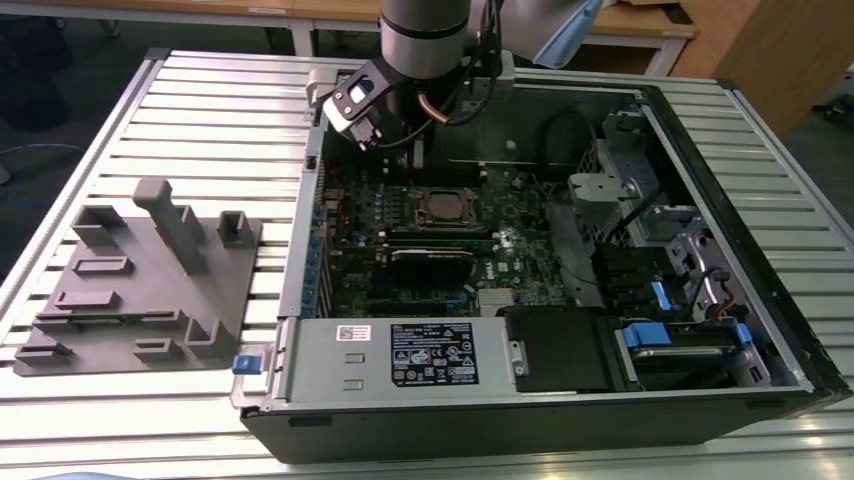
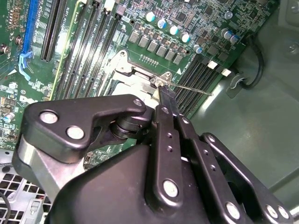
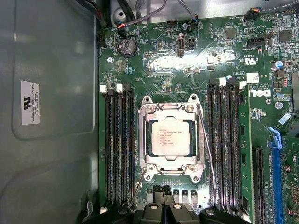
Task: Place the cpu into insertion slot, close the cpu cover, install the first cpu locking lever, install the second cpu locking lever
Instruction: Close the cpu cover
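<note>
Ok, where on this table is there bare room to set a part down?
Bare table slats lie beyond the grey fixture and in front of it. Inside the computer case it is crowded with boards and drive bays.

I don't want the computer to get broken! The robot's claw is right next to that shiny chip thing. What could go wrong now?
Two things, maybe. The gripper is right at a thin wire lever sticking out past the cpu cover; it might slip off, and the lever could spring back. A slip could also scrape the long black memory slots beside the cpu.
</note>
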Tool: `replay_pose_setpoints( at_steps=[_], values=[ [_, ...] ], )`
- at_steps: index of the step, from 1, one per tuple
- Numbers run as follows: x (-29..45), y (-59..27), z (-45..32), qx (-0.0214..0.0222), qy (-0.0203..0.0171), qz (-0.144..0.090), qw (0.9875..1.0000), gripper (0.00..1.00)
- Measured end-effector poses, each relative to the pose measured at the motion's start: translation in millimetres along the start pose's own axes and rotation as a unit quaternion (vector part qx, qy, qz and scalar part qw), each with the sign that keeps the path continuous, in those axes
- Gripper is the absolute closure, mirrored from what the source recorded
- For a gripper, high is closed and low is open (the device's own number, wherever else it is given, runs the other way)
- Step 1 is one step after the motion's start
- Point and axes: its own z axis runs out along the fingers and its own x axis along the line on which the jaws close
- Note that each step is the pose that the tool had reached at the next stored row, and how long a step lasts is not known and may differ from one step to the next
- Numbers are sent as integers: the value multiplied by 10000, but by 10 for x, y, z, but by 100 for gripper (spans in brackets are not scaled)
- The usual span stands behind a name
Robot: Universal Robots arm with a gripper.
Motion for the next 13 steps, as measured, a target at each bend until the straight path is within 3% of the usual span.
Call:
replay_pose_setpoints(
  at_steps=[9,13],
  values=[
    [0,-2,-1,1,4,0,10000,89],
    [0,-1,0,2,45,2,10000,89]
  ],
)
